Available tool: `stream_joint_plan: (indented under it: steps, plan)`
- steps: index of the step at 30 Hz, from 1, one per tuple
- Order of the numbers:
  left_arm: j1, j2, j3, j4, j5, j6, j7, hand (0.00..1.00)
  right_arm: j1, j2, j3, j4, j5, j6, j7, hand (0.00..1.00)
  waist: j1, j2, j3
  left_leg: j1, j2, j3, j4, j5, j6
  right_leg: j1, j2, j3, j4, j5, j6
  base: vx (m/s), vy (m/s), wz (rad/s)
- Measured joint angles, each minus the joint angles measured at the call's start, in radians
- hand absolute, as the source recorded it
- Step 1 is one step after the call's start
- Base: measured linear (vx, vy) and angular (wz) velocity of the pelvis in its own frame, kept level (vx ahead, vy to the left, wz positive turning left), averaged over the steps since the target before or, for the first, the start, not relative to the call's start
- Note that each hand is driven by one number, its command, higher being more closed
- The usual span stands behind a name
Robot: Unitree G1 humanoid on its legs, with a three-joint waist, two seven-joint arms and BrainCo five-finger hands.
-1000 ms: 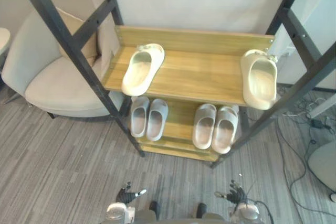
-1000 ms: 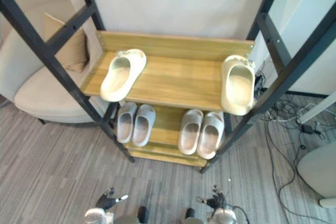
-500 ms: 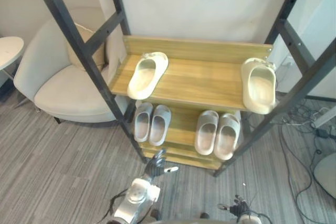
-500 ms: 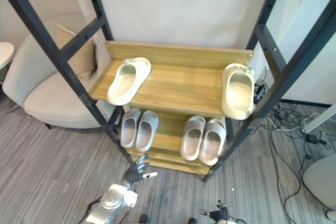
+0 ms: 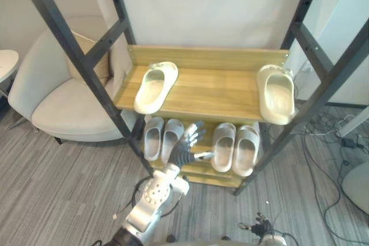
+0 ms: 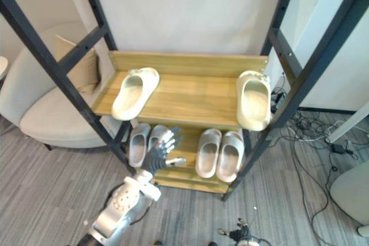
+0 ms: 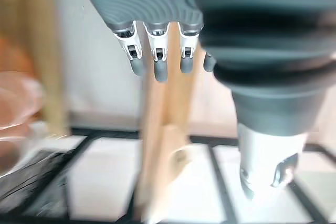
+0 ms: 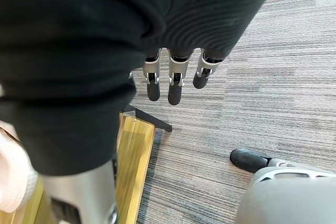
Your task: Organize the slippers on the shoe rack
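Since the left cream slipper (image 5: 155,87) and the right cream slipper (image 5: 276,93) lie well apart at opposite ends of the upper shelf (image 5: 219,87) of the shoe rack (image 5: 86,53), pairing is judged not yet done. The left hand (image 5: 181,154) is held before the lower shelf, fingers spread wide and empty, placed for a reach upward. The right hand (image 8: 175,80) hangs low, fingers straight, holding nothing. Below, one grey pair (image 5: 153,136) and a second grey pair (image 5: 247,149) are set side by side.
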Motion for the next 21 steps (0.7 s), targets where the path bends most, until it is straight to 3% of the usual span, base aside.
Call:
stream_joint_plan:
  steps: [12,21]
  plan:
    - [-0.102,0.062,0.176,-0.038,0.01,-0.012,0.089,0.0,0.002,-0.006,0.014,-0.001,-0.001,0.001,0.01,0.0,0.0,0.001,-0.012,0.007,0.001,-0.002,0.0,0.0,0.0,0.003,0.001,-0.004,-0.002,0.001,-0.001,-0.02,-0.002,-0.01]
    - [-0.295,0.187,0.296,0.167,0.047,-0.007,0.129,0.0,-0.003,-0.009,0.013,-0.016,-0.001,0.003,0.028,0.0,-0.008,0.001,-0.012,-0.001,-0.001,-0.002,-0.004,0.0,0.0,0.001,0.001,-0.004,-0.021,0.008,0.003,0.0,0.0,0.0]
